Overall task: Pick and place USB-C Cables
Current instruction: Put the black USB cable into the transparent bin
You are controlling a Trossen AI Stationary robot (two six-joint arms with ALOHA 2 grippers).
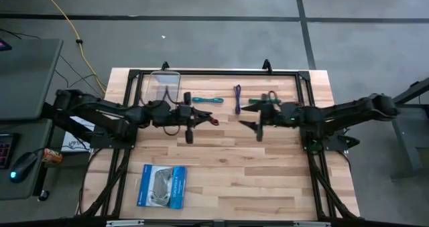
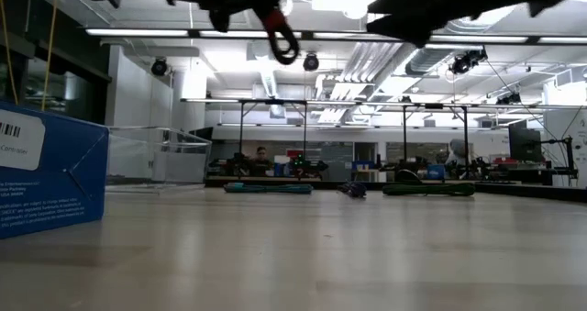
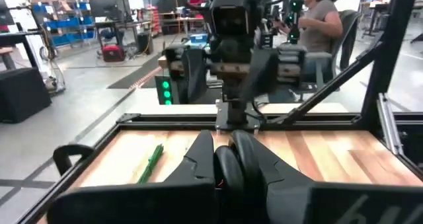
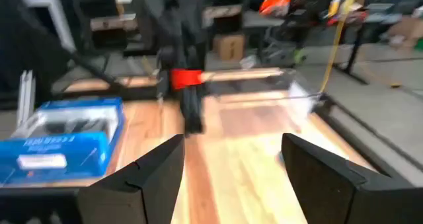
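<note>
Above the table's middle, my left gripper (image 1: 198,118) points toward the right side and is shut on a red-and-black cable bundle (image 1: 209,120), which the low view shows as a red loop (image 2: 280,31) high over the wood. My right gripper (image 1: 242,122) faces it, open, and touches nothing. Along the far edge three cables lie flat on the table: teal-blue (image 1: 208,100), purple (image 1: 237,98), and green (image 1: 259,101), whose middle is partly hidden under the right gripper. The low view shows the same three: teal (image 2: 268,188), purple (image 2: 352,190), green (image 2: 429,189). My left gripper pinches the red-and-black cable bundle between its two fingers, which come in level from the table's left. The bundle's free end (image 1: 213,121) sticks out past the fingertips and, in the low view, hangs below them, lifted clear of the table. The fingers hide the pinched part.
A clear plastic container (image 1: 165,85) stands at the far left corner, behind the left arm. A blue-and-white box lies near the front left. A black frame (image 1: 214,71) runs round the table. Bare wood (image 1: 268,180) lies near front right. A person sits beyond the table.
</note>
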